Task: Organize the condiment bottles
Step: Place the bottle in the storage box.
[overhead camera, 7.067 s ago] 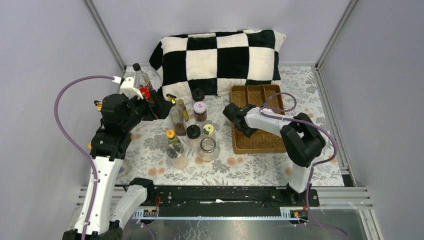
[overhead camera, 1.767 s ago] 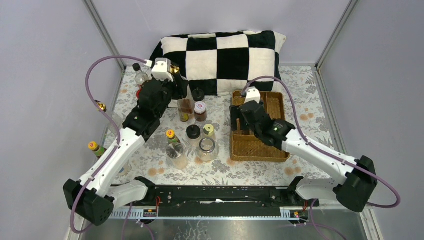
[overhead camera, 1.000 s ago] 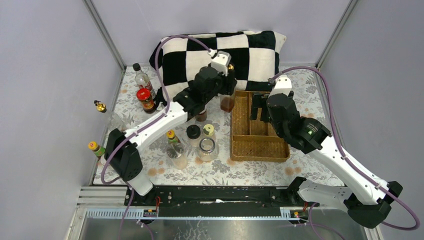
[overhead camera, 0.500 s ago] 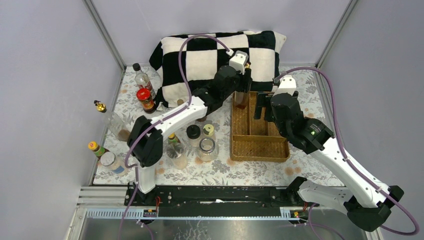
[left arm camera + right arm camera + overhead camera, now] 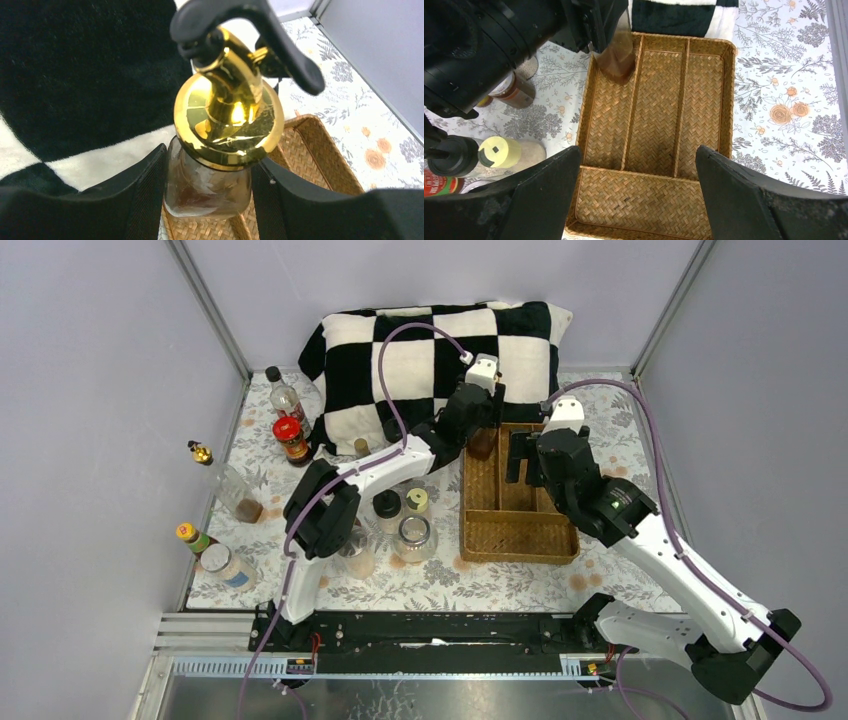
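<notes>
The left fingers (image 5: 142,195) are clamped on the glass body of the gold-topped bottle (image 5: 225,125), just under its pourer cap. It is upright at the 11 o'clock corner of the wicker tray (image 5: 656,125), in the leftmost long compartment; I cannot tell whether its base rests on the weave. The right fingers (image 5: 549,190) hang spread wide and empty above the tray. Glass holding dark liquid is probably weighty, rigid, slick and breakable. Gripping the body rather than the cap looks safer.
</notes>
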Available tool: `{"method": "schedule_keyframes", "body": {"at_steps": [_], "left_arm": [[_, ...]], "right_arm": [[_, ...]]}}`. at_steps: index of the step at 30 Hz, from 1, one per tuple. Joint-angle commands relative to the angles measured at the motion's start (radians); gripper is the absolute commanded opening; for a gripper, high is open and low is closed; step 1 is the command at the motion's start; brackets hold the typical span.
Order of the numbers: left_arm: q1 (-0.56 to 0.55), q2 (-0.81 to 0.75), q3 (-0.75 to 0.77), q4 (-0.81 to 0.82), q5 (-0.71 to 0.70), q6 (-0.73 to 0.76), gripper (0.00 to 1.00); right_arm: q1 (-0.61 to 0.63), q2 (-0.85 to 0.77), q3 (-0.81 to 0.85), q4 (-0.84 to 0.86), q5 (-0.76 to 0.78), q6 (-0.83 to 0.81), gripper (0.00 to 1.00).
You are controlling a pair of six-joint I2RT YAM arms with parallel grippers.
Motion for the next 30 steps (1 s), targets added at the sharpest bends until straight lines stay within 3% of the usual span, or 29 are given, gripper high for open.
{"method": "schedule_keyframes", "body": {"at_steps": [1, 12, 16, 19, 21, 22, 24, 30], "left_arm": [[0.006, 0.003, 0.050, 0.242, -0.098, -0.017, 0.08], [0.007, 0.055, 0.071, 0.284, -0.170, -0.014, 0.10], [0.007, 0.042, 0.038, 0.282, -0.168, -0.026, 0.29], [0.006, 0.025, 0.001, 0.298, -0.156, -0.029, 0.62], [0.006, 0.007, -0.019, 0.305, -0.144, -0.027, 0.77], [0.005, 0.000, -0.022, 0.301, -0.137, -0.027, 0.94], [0.004, -0.018, -0.030, 0.301, -0.108, -0.017, 0.99], [-0.006, -0.074, -0.055, 0.299, -0.107, 0.013, 0.99]], "right_arm": [[-0.014, 0.010, -0.033, 0.059, -0.051, -0.012, 0.92], [-0.024, 0.030, -0.086, 0.103, -0.089, -0.007, 0.92], [-0.027, 0.032, -0.097, 0.110, -0.104, 0.001, 0.92], [-0.027, 0.026, -0.104, 0.111, -0.112, 0.004, 0.92], [-0.028, 0.022, -0.109, 0.112, -0.117, 0.008, 0.92], [-0.028, 0.021, -0.110, 0.112, -0.123, 0.011, 0.92], [-0.029, 0.022, -0.114, 0.112, -0.133, 0.016, 0.92], [-0.028, 0.017, -0.126, 0.112, -0.165, 0.033, 0.92]]}}
